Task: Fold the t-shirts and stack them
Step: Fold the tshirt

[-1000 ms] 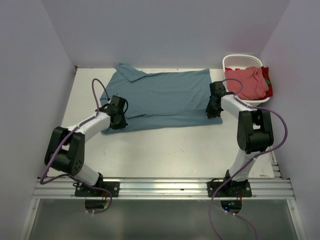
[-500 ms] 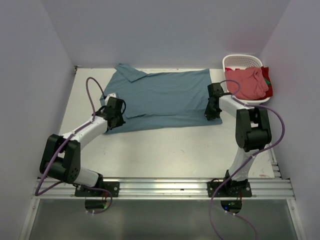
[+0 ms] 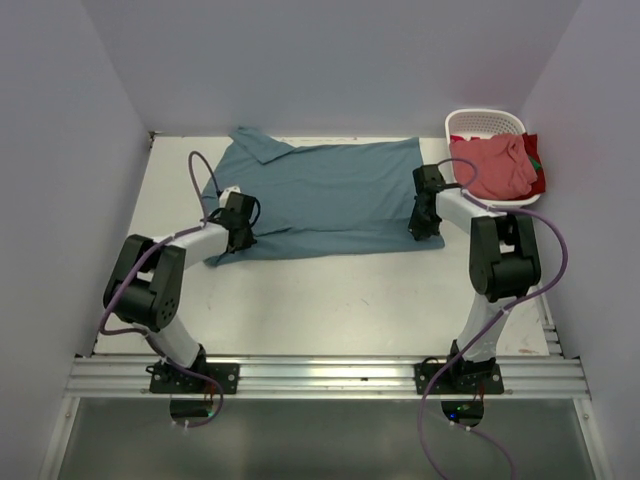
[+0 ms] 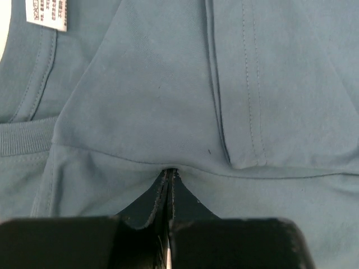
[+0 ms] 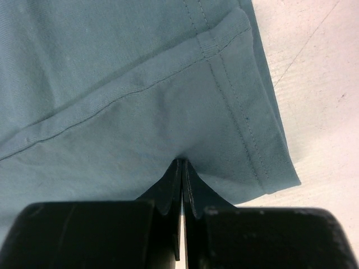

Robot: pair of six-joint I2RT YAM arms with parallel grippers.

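The teal-blue t-shirt (image 3: 320,195) lies spread across the far half of the table, its near edge folded over. My left gripper (image 3: 238,226) is shut on a pinch of its cloth near the collar end; the left wrist view shows the cloth (image 4: 168,112) and the white neck label (image 4: 47,12). My right gripper (image 3: 424,216) is shut on the shirt's hem corner (image 5: 247,134) at the right end. The salmon pink-red t-shirt (image 3: 490,165) lies bunched in the basket.
The white slotted basket (image 3: 486,124) stands at the back right corner, just beyond the right arm. Lilac walls close in the table at left, back and right. Bare white tabletop (image 3: 330,300) stretches between the shirt and the arm bases.
The left gripper has shifted slightly right and back along the shirt's left end, and its elbow has swung. The right gripper has barely moved. The shirt's near left edge lies a little further in.
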